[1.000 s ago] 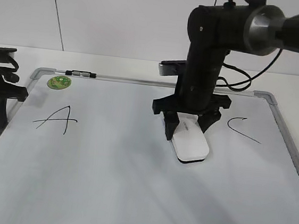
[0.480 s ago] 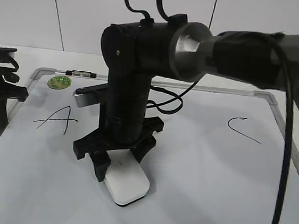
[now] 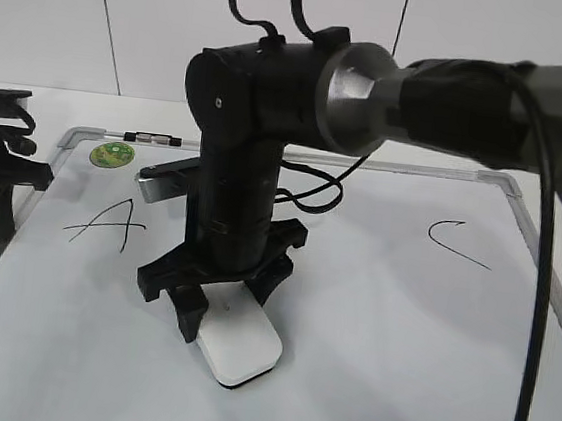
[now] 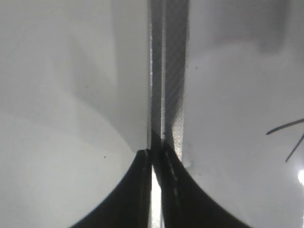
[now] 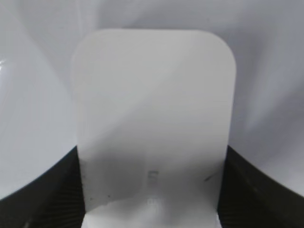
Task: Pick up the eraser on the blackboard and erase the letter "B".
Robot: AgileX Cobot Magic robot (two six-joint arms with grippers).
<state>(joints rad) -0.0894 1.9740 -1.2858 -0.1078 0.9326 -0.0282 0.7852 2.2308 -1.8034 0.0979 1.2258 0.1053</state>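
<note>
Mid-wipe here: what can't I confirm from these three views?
- Letter "B": no trace shows in any view; the right arm and eraser hide the board between "A" and "C".
- Eraser underside: hidden in exterior and right wrist views.
- Eraser lettering: too blurred to read.

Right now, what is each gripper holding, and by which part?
The right gripper clamps the eraser by its long sides at the rear end, flat on the blackboard. The left gripper holds nothing.

White panelled wall (image 3: 159, 27), white tabletop (image 3: 260, 123), even light
</note>
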